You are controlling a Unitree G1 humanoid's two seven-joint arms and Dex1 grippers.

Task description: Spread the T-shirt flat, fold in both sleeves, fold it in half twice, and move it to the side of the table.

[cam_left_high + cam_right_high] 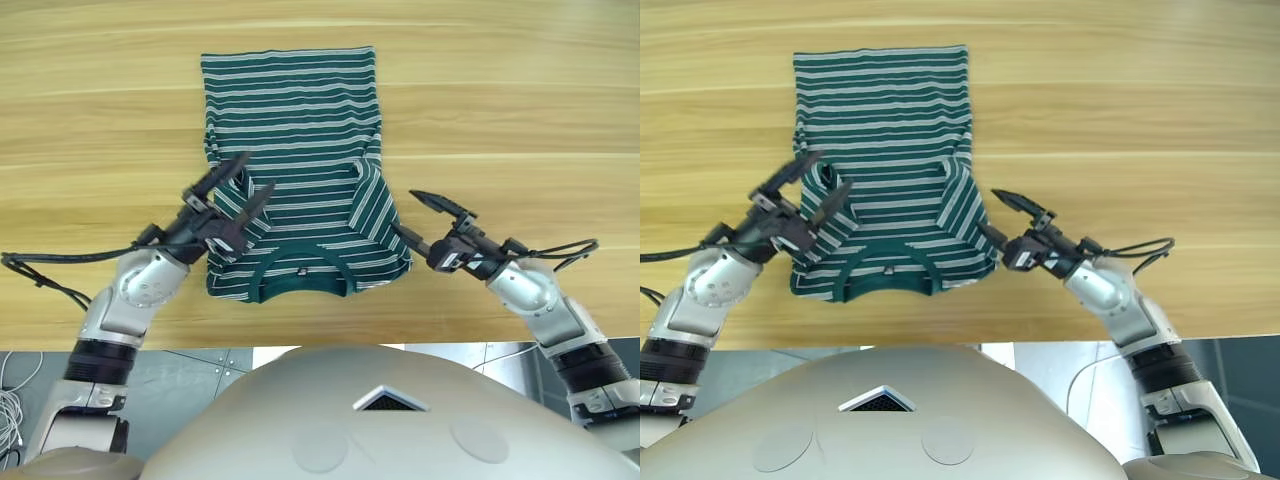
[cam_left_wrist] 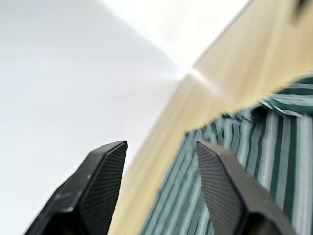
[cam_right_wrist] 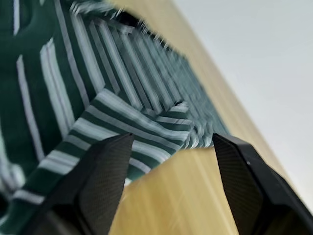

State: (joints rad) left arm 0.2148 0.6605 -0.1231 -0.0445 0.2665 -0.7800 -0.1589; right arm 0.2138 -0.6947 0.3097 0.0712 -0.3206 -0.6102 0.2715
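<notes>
Sleeves appear folded on T-shirt point(image 1: 290, 130) mid-frame; left gripper point(image 1: 256, 172) and right gripper point(image 1: 403, 211) released, empty; first half-fold likely requires grasping both lower collar-end corners.

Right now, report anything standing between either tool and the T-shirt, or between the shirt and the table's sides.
Nothing visible does. The left tool is open over the T-shirt, at its folded left sleeve; the right tool is open at its right edge near the collar. Only the table itself lies either side of it.
</notes>
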